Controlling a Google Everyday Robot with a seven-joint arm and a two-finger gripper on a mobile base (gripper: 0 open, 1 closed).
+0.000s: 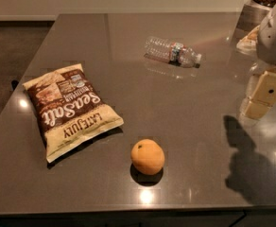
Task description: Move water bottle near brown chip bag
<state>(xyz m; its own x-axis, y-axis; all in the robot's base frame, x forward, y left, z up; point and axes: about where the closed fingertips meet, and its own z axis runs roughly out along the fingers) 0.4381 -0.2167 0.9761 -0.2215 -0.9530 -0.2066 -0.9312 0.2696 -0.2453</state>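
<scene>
Camera view, single entry, listed from the jaws outward.

1. Gripper (263, 97): cream-coloured, at the right edge, hanging above the desk (190, 126) with its shadow (244, 160) cast below it. The jaws are open. Nothing is seen held.

2. Water bottle (172, 52): clear, ribbed, lying on its side toward the far right of the desk, cap end pointing right. It is well apart from the bag and not touched by the gripper. The label band is red, blue and white, its print too small to read.

3. Orange fruit (148, 156): round, near the front edge, apart from all else. Not part of the task.

4. Brown chip bag (72, 110): flat on the left side, dark brown middle, cream ends. It reads "Sea Salt" in white script and "LATE JULY" on the near end.

Handling note, as a judgement: the step in hand is the reach for the bottle. Come down from above and set the jaws across the ribbed body near the label, square to its length. A round body may roll if nudged, and thin plastic gives, so close gently. Lift clear, carry left, and set down just beside the bag's right edge, not on it, passing behind the fruit.
</scene>
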